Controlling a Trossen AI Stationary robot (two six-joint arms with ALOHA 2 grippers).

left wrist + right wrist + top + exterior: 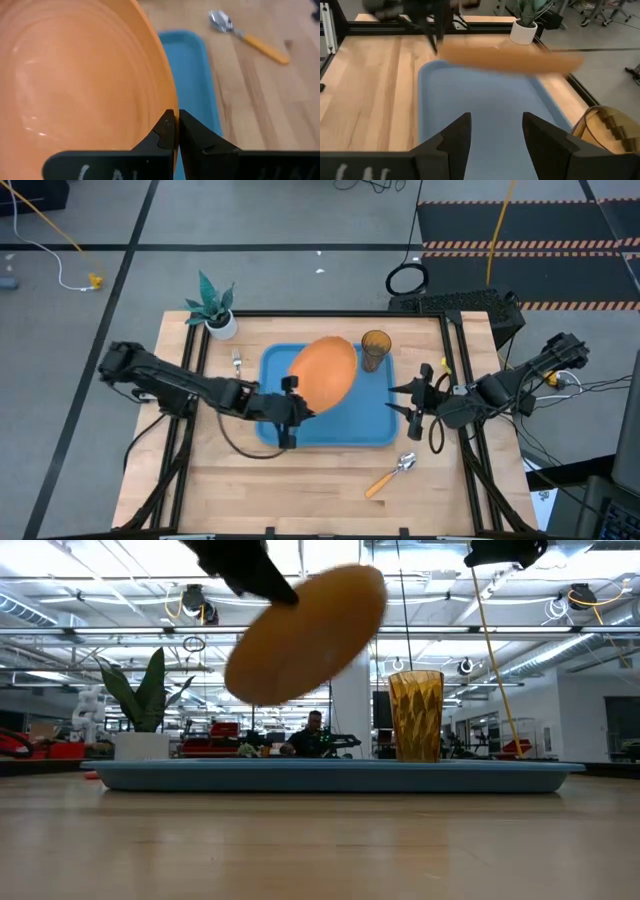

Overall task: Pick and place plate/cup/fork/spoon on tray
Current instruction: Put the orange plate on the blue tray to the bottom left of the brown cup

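Orange plate [325, 370] hangs tilted above the tray [375, 425], its rim clenched in my left claw [291, 408]. My right claw [412, 402] waits spread just beside the tray.

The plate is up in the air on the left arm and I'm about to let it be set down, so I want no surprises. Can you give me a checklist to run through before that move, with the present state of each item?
1. Left gripper shut on the plate rim: ok.
2. Plate clear of the tray floor: ok; the low view shows it tilted, well above the tray.
3. Bare tray floor under the plate: ok.
4. Cup standing on the tray at its far right corner, apart from the plate: ok in the low view, but close.
5. Right gripper out of the way: not ok; it hangs open over the tray's right edge.
6. Spoon and fork off the tray, on the table: ok.
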